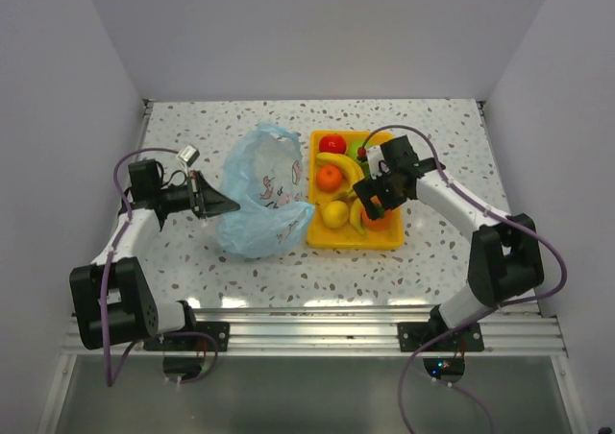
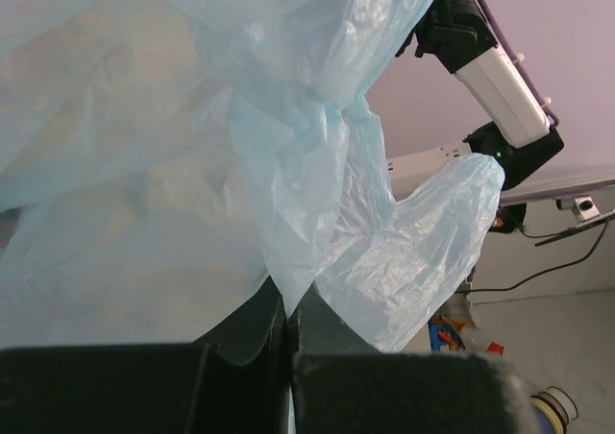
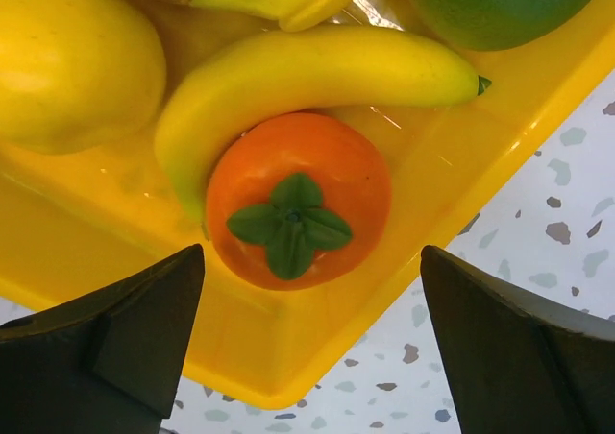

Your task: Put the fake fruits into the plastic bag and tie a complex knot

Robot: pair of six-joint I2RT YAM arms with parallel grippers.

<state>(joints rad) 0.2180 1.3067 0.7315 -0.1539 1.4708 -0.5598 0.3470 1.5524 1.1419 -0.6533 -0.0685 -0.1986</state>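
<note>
left fingers are clamping the bag, while right fingers — spread wide — are hovering over the orange in the tray.

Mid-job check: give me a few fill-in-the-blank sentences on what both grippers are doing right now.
The left gripper is ___ on the plastic bag.
The right gripper hangs ___ over the orange fruit.
The banana curving around that fruit lies in a tray coloured ___.
Missing words: shut; open; yellow.
</note>
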